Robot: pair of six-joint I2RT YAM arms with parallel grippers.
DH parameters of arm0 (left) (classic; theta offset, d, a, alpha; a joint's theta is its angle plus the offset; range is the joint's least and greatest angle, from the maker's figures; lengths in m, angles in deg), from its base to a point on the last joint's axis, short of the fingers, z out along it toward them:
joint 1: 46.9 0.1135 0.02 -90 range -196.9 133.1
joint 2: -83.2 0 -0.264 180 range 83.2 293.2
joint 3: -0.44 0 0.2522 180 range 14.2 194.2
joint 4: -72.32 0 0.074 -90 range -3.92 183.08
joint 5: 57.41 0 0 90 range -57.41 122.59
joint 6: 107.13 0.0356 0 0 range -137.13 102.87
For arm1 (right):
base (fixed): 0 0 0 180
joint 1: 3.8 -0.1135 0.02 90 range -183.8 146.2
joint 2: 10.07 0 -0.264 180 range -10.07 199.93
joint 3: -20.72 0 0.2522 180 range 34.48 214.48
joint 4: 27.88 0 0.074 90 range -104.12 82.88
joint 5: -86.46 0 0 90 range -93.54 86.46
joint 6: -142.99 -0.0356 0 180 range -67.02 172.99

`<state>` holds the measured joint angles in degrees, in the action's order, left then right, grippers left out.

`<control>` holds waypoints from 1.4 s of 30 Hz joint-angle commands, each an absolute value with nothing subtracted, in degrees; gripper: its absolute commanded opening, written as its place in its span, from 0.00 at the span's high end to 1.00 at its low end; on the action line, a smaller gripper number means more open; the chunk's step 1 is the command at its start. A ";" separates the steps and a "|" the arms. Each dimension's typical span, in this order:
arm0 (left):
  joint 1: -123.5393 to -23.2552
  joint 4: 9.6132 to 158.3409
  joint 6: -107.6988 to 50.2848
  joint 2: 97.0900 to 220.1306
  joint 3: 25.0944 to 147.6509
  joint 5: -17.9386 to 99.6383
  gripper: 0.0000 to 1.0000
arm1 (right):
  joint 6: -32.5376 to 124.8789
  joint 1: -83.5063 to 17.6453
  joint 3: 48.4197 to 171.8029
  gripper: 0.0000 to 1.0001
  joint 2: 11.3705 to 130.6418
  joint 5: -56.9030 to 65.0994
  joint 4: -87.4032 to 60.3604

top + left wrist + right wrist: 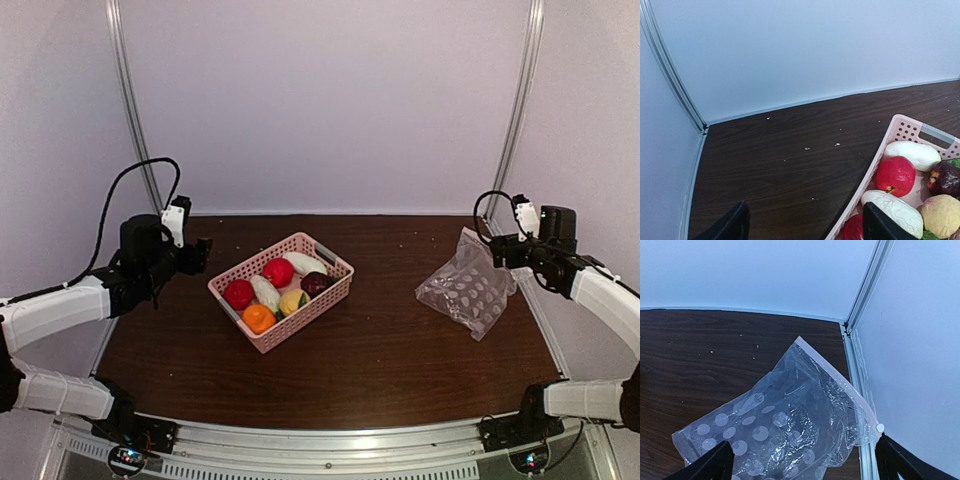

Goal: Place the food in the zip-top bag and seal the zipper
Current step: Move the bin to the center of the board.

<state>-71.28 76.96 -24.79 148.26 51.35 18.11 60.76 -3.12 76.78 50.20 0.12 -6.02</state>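
We see a dark, wood-grained table [400, 370] flecked with pale crumbs. Just toward 9 o'clock from its middle sits a pink lattice basket [305, 322], rectangular and of rigid plastic. It holds all the food: a glossy red fruit [279, 271], a second red fruit [239, 294], an orange fruit [259, 318], a knobbly yellow fruit [292, 301], a dark purple fruit [317, 283], a smooth oblong white radish [304, 263] and another radish [265, 291].

The left claw [807, 225] hangs near the basket's 9 o'clock side, its jaws wide apart and holding nothing.

At 3 o'clock of the basket, well apart from it, lies the zip-top bag [468, 290], a clear, crinkled film printed with white dots. Its zipper [840, 382], a thin straight strip, runs along the bag's 3 o'clock edge in the right wrist view; whether it is pressed shut we cannot tell.

The right claw [805, 460] hovers by the bag's 1 o'clock corner, jaws spread fully, gripping nothing.
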 commanded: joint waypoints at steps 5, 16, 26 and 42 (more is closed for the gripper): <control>-74.83 76.43 -26.67 150.02 55.68 25.12 0.27 | 63.10 -1.76 73.78 0.01 47.32 2.74 -10.07; -81.75 96.70 -16.00 154.77 69.51 41.01 0.26 | 73.10 -1.49 70.31 0.00 43.71 18.01 -8.21; -77.83 117.12 -10.63 181.15 96.97 34.68 0.24 | 78.33 -2.23 71.35 0.03 44.27 31.17 -1.62; -72.77 124.94 -7.76 200.43 110.86 35.88 0.59 | 82.67 -3.80 73.93 0.08 47.92 30.81 4.03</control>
<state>-74.01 123.71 -8.24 198.51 108.83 36.23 81.37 -3.44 72.56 47.46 30.32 2.09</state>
